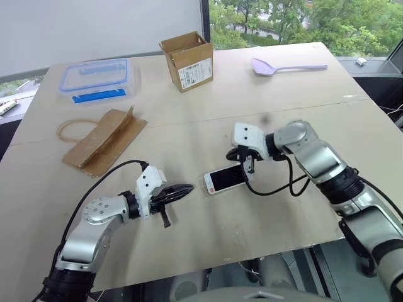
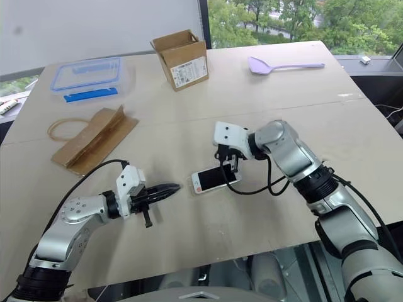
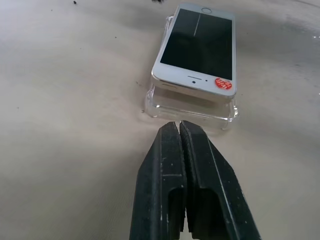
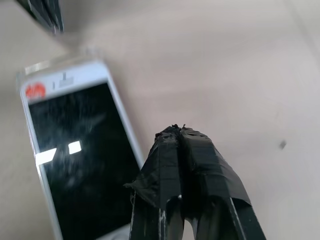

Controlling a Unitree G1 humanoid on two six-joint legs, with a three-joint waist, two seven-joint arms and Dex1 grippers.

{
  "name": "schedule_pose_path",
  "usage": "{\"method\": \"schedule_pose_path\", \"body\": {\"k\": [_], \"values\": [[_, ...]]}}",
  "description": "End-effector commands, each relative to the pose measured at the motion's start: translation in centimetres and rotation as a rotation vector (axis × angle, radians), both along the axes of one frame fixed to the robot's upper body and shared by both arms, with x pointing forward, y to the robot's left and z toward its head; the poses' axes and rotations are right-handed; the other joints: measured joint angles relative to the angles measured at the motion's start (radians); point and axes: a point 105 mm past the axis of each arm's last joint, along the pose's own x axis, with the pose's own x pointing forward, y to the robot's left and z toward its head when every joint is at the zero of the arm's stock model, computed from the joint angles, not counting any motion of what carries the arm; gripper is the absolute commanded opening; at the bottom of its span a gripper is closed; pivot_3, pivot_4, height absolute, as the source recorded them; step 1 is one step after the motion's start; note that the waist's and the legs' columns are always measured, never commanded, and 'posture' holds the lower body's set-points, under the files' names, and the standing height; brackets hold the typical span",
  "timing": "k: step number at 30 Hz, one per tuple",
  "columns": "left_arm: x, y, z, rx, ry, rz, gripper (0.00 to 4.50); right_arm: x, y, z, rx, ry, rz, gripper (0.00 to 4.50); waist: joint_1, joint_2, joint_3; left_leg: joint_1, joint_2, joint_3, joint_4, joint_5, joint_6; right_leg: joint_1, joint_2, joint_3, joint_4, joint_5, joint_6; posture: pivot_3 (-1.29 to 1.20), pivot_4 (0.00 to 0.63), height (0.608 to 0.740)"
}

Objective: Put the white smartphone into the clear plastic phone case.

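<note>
The white smartphone (image 1: 225, 179) lies screen up in the middle of the table, with a red sticker at one end. It rests on the clear plastic phone case (image 3: 190, 107); the end towards my left gripper sits above the case's rim rather than down inside it. My left gripper (image 1: 189, 187) is shut and empty, pointing at that end a short gap away. My right gripper (image 1: 249, 165) is shut too, with nothing between its fingers. Its tips hang over the table beside the phone's back long edge, near its other end (image 4: 75, 165).
An open cardboard box (image 1: 187, 60) stands at the back. A clear box with a blue-rimmed lid (image 1: 94, 78) is at the back left. A brown paper bag (image 1: 104, 141) with a loop handle lies on the left. A lilac spatula (image 1: 286, 66) lies at the back right.
</note>
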Motion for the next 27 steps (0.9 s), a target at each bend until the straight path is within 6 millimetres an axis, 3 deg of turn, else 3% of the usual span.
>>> {"method": "schedule_pose_path", "body": {"k": [1,7,11,21,27], "values": [[-0.1,0.0,0.2,0.001,-0.021,-0.012,0.06,0.0,1.8,0.6,0.022,-0.045,0.034,0.03,-0.001,0.000,0.000,0.000,0.000,0.000,0.000,0.000,0.000,0.000,0.000,0.000,0.000,0.000,0.000,0.00,0.150,0.740],[-0.1,0.2,0.0,0.005,-0.017,-0.014,0.06,-2.2,4.4,-1.6,-0.009,0.014,0.183,0.03,-0.001,0.000,0.000,0.000,0.000,0.000,0.000,0.000,0.000,0.000,0.000,0.000,0.000,0.000,0.000,0.00,0.150,0.740],[-0.3,0.2,-0.1,0.007,-0.018,-0.011,0.06,-3.0,4.6,-2.6,-0.063,0.026,0.247,0.03,0.000,0.000,0.000,0.000,0.000,0.000,0.000,0.000,0.000,0.000,0.000,0.000,0.000,0.000,0.000,0.00,0.150,0.740],[-0.6,0.2,-0.4,0.001,-0.012,-0.009,0.06,-1.4,3.9,-0.5,-0.010,-0.031,0.179,0.03,0.000,0.000,0.000,0.000,0.000,0.000,0.000,0.000,0.000,0.000,0.000,0.000,0.000,0.000,0.000,0.00,0.150,0.740],[-0.3,0.0,-0.6,-0.003,-0.015,-0.019,0.06,-0.3,4.2,-1.8,-0.059,-0.030,0.103,0.03,-0.002,0.000,0.000,0.000,0.000,0.000,0.000,0.000,0.000,0.000,0.001,0.000,0.000,0.000,0.000,0.00,0.150,0.740]]}}
